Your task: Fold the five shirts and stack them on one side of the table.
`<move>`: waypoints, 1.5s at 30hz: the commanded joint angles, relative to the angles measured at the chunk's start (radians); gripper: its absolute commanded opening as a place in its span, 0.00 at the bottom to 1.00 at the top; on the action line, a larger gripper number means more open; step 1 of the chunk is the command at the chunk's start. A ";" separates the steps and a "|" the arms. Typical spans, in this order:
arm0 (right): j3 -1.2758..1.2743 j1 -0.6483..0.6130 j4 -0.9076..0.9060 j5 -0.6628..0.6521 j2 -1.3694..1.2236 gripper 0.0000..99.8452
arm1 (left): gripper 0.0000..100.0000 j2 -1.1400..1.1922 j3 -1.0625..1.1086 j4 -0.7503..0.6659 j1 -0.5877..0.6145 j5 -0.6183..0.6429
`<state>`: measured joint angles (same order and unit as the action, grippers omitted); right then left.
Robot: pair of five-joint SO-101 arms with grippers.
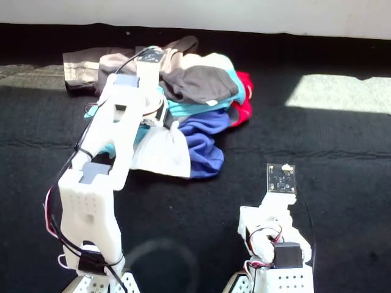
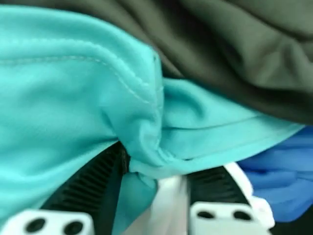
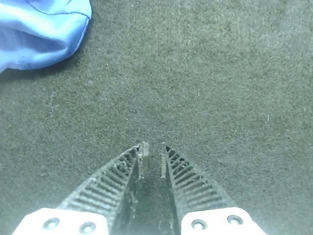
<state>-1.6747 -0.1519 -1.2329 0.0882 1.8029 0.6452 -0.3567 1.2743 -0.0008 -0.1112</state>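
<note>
- The heap of shirts (image 1: 201, 91) lies unfolded by the far edge of the tabletop (image 1: 342, 183), left of its middle. No folded stack has been started, so I judge the step in hand to be pulling one shirt free.
- The left gripper (image 2: 146, 164) is down in the heap, pinching a bunched fold of the teal shirt (image 2: 73, 98).
- The right gripper (image 3: 151, 159) sits over bare tabletop toward the near edge. Its jaws are pressed almost together on nothing, and a lobe of the blue shirt (image 3: 39, 29) is near.
- To do it well, lift slowly and draw toward the open near side, so the dark grey shirt (image 2: 234, 49) resting on the teal slides off rather than riding along.
- Pale cloth seems to sit between the left jaws too — the white shirt (image 1: 162, 152) may come up with the teal.
- The tips of the left jaws are buried in cloth, so the depth of the bite cannot be told.
- The left arm (image 1: 116, 140) covers part of the heap, and whether the taupe cloth (image 1: 82, 67) by the far-left corner is a shirt of its own is unclear.
</note>
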 commanded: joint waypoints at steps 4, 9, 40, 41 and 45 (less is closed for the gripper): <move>-0.130 0.012 -0.005 0.003 0.008 0.06 | 0.01 0.008 -0.165 0.279 0.226 -0.025; -0.130 0.012 -0.005 0.003 0.008 0.06 | 0.01 -0.107 -0.317 0.361 0.516 -0.031; -0.124 -0.031 0.045 -0.032 0.008 0.06 | 0.34 -0.559 -0.427 0.338 1.113 -0.166; -0.122 -0.033 0.054 -0.080 0.008 0.06 | 0.34 -0.584 -0.427 0.338 1.086 -0.166; -0.108 -0.033 0.105 -0.345 0.008 0.09 | 0.34 -0.651 -0.420 0.341 0.935 -0.166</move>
<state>-1.6747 -0.1826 -1.1623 -0.0898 1.8029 0.0698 -0.7434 1.6088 1.0441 -0.2785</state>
